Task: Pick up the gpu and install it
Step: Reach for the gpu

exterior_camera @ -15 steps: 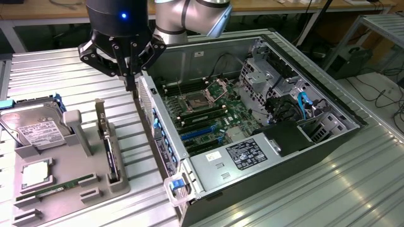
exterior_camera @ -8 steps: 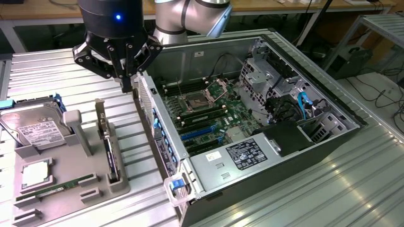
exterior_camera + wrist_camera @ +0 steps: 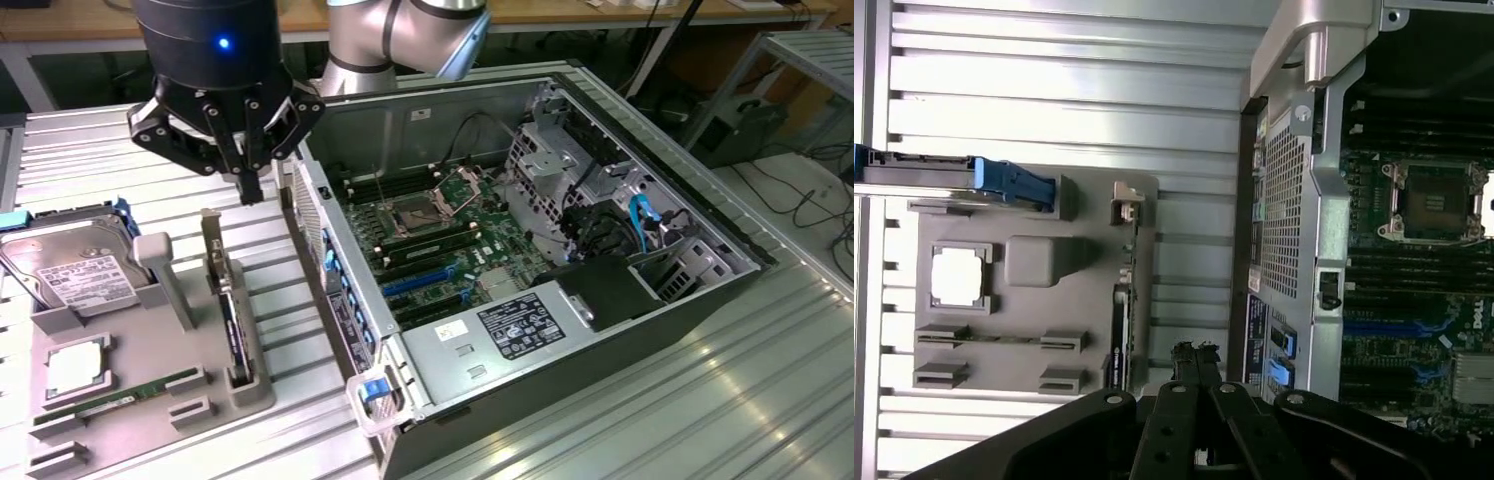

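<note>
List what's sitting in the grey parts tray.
Hard drive, CPU, RAM stick, and the gpu standing on edge in its slot, not held; the gripper, jaws shut, hangs above. The gpu's lower edge is hidden in the slot; anything under the hard drive is covered.

Robotics lab: arm (image 3: 400,40), open PC case (image 3: 400,125)

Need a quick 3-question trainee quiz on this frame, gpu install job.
1. True or false: the gripper is open.
2. Where is the gpu? A) on edge in the grey fixture on the table; B) flat on the table; C) in the gripper.
3. Fill in: the labelled silver box in the same fixture is a ___.
Key: 1 false; 2 A; 3 hard drive.
</note>
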Controlling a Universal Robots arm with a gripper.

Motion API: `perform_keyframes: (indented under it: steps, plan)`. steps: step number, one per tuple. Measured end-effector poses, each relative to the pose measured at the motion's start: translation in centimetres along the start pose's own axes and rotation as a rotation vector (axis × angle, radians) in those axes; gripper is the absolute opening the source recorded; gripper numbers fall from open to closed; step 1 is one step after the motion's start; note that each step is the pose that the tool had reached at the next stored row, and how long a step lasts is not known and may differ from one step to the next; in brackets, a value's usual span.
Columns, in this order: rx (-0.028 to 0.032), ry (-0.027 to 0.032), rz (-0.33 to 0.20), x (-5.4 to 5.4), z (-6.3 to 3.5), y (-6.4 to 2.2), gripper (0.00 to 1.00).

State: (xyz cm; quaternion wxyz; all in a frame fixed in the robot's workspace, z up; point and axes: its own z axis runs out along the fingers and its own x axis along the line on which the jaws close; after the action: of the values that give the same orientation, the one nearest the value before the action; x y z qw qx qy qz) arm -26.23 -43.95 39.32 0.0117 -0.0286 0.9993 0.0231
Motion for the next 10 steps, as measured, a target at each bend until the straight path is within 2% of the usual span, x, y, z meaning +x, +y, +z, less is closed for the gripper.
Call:
perform_keyframes:
  steps: [10]
  plan:
    - [-0.0008,0.0013,-0.030,1.9,-0.07,-0.64,0.11]
